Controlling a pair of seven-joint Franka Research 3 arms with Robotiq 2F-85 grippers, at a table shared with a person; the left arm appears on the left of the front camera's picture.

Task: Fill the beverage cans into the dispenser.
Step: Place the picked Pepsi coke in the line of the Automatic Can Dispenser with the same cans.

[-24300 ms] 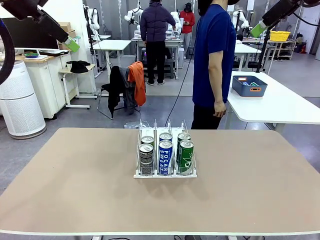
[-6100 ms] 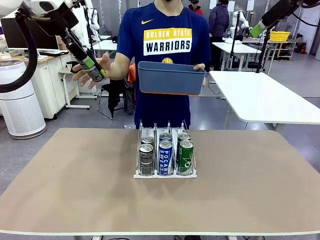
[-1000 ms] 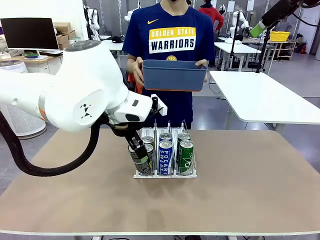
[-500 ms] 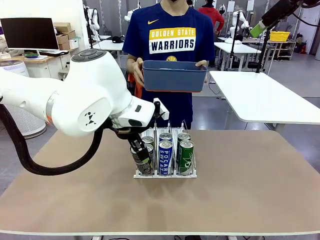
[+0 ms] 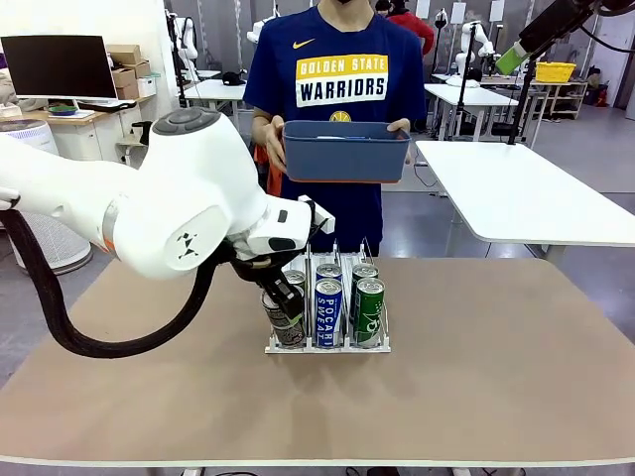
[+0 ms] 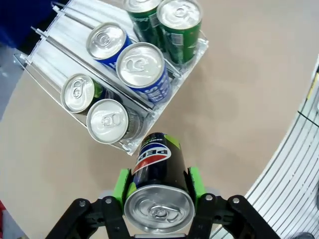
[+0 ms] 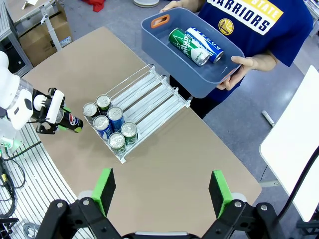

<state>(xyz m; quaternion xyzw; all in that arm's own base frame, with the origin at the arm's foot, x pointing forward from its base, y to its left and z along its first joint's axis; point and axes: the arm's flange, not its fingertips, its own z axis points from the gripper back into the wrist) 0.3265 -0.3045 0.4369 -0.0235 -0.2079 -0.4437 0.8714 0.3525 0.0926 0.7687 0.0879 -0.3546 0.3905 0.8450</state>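
Comparing with a second ago, we note the left gripper (image 6: 158,186) — clamped tight on a dark can (image 6: 158,158) — has moved right to just beside the near left corner of the dispenser (image 5: 342,347), so loading that lane seems imminent; the right gripper (image 7: 163,192) hangs wide open, empty.

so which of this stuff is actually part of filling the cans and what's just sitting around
Part of the job:
clear three-lane plastic dispenser with six slim metal cans standing in it
dark Pepsi can, held in the left gripper
blue-grey plastic tub the person holds, green can and blue can lying inside

Just lying about:
white side table
black monitor
yellow crate
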